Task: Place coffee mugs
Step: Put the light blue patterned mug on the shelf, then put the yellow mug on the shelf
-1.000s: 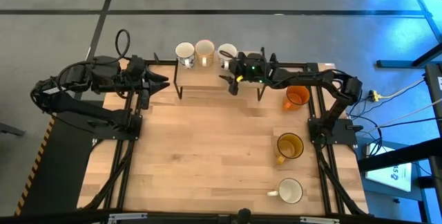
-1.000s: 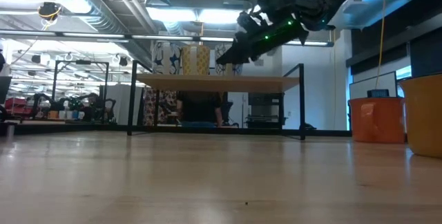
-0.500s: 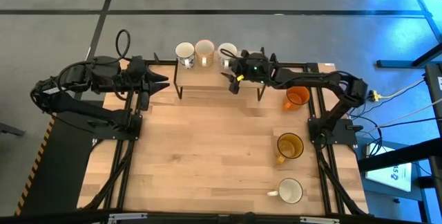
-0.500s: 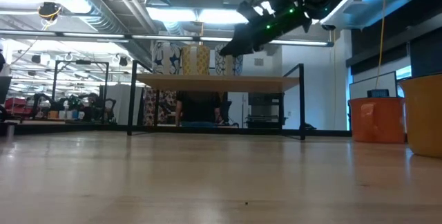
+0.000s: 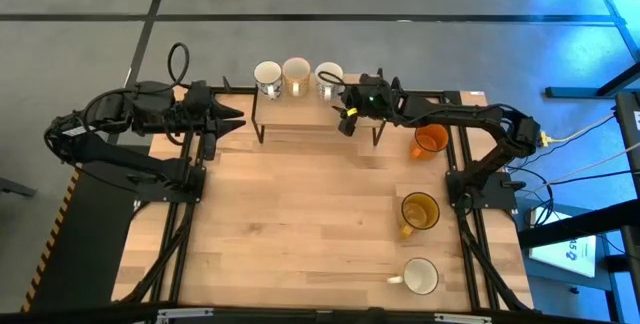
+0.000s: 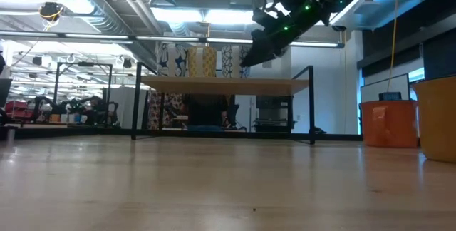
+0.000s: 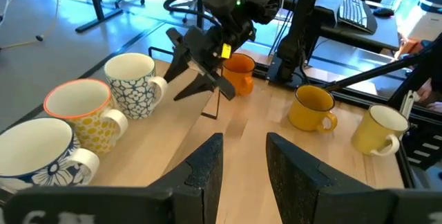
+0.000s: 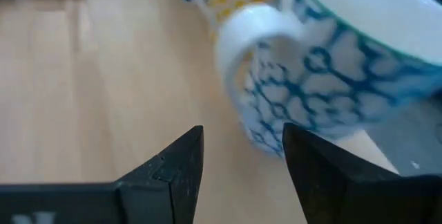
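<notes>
Mugs: three lined up on raised shelf at far edge; orange mug, yellow mug, white mug waiting along right edge. Right gripper beside shelf, jaws apart, empty. Left gripper idle at far-left corner, jaws apart.

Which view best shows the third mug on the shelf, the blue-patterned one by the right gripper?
The left wrist view: the blue-patterned mug shows whole. The right wrist view crops it close; the high view shows mostly its rim; in the low view it is small but plainly distinguishable.
</notes>
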### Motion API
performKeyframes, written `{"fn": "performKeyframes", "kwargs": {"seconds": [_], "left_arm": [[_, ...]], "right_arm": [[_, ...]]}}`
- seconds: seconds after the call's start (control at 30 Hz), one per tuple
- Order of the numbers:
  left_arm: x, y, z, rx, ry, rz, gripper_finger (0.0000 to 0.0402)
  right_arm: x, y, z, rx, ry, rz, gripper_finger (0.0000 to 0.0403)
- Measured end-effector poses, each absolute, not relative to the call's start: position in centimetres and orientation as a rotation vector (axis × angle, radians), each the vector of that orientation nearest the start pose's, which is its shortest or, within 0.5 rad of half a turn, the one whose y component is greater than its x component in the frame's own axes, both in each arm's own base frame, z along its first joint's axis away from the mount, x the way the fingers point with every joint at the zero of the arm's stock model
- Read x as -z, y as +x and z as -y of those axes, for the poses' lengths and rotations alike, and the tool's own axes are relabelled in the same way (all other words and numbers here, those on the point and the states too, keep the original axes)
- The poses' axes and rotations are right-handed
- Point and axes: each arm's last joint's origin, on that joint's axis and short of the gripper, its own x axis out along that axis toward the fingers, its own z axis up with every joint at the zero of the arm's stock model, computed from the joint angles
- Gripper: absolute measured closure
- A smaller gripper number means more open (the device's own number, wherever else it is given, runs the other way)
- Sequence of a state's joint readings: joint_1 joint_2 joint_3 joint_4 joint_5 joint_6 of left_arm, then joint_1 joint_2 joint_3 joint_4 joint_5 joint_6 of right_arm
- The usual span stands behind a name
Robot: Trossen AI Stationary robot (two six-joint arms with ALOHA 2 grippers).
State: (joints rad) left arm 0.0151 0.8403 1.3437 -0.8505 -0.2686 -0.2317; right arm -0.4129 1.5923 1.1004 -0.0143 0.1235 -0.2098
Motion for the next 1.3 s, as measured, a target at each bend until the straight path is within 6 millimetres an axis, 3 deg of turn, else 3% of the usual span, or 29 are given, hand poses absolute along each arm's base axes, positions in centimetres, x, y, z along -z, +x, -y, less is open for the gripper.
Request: {"fn": "performKeyframes", "kwargs": {"seconds": [0.3,0.53,0.97,1.13,1.3], "left_arm": [[-43.7,11.9,-0.9,-0.321,-0.182,-0.325,0.0297],[-43.7,11.9,-0.9,-0.321,-0.182,-0.324,0.0297],[-43.7,11.9,-0.9,-0.321,-0.184,-0.324,0.0297],[-43.7,11.9,-1.0,-0.322,-0.184,-0.323,0.0297],[-43.7,11.9,-0.9,-0.321,-0.184,-0.323,0.0297]], "right_arm": [[-25.9,31.3,16.5,0.632,-0.142,-0.578,0.0214],[-25.7,30.8,18.2,0.619,-0.117,-0.544,0.0214],[-24.4,32.1,18.9,0.629,-0.126,-0.507,0.0214],[-24.9,31.8,18.2,0.613,-0.097,-0.516,0.0214],[-27.8,30.8,14.8,0.513,0.061,-0.470,0.0214]]}}
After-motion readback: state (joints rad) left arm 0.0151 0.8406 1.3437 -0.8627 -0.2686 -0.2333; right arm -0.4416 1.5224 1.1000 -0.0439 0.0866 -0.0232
